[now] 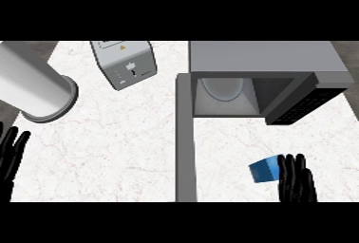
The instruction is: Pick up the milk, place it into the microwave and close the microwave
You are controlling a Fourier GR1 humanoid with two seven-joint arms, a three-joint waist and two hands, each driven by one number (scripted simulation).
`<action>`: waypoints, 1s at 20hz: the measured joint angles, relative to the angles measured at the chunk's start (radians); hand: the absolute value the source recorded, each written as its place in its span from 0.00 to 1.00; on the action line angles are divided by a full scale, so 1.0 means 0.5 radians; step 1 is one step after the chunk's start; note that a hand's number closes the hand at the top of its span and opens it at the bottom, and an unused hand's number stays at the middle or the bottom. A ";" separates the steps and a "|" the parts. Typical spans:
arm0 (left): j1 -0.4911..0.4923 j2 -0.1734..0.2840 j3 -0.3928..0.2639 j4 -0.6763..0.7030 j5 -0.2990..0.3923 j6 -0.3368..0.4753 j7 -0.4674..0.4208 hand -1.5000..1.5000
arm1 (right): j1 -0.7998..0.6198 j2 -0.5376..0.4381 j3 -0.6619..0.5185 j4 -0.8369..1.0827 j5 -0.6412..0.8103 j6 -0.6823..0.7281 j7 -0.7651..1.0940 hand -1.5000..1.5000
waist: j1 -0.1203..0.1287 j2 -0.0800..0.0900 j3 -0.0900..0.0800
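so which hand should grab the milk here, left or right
Right. The right hand is open, right beside the blue milk carton, in front of the open microwave. The left hand rests open at the view's left edge, with the microwave's open door standing between it and the carton.

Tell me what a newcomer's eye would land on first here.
First, the open grey microwave at upper right, its door swung out toward the robot. Next, the small blue milk carton on the white marble counter below it, beside the right robot hand. The left robot hand rests at the left edge.
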 measured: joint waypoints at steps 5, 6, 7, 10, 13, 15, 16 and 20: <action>0.090 -0.043 -0.011 -0.026 -0.022 -0.045 -0.038 0.00 | -0.058 0.021 -0.113 0.172 -0.035 -0.146 -0.113 0.00 | 0.002 0.002 0.000; 0.099 -0.058 -0.025 -0.033 -0.040 -0.047 -0.045 0.00 | -0.094 0.026 -0.129 0.186 -0.017 -0.175 -0.082 0.00 | 0.002 0.003 0.001; 0.110 -0.059 -0.014 -0.045 -0.034 -0.055 -0.045 0.00 | -0.102 0.015 -0.163 0.209 -0.049 -0.183 -0.100 0.00 | 0.003 0.003 0.000; 0.137 -0.034 0.045 -0.074 0.035 -0.099 -0.022 0.00 | -0.159 -0.009 -0.288 0.305 -0.171 -0.174 -0.150 0.00 | 0.004 0.003 0.001; 0.171 -0.056 0.049 -0.089 0.021 -0.132 -0.031 0.00 | -0.164 -0.034 -0.360 0.353 -0.259 -0.167 -0.191 0.00 | 0.003 0.003 0.001; 0.198 -0.080 0.024 -0.091 -0.004 -0.141 -0.061 0.00 | -0.170 -0.027 -0.412 0.445 -0.323 -0.178 -0.280 0.00 | 0.003 0.003 0.001; 0.208 -0.078 0.043 -0.070 0.003 -0.164 -0.089 0.00 | -0.168 -0.029 -0.441 0.491 -0.358 -0.177 -0.322 0.00 | 0.003 0.003 0.001; 0.234 -0.107 0.033 -0.107 -0.017 -0.183 -0.088 0.00 | -0.173 -0.066 -0.583 0.590 -0.460 -0.161 -0.413 0.00 | 0.001 0.003 0.001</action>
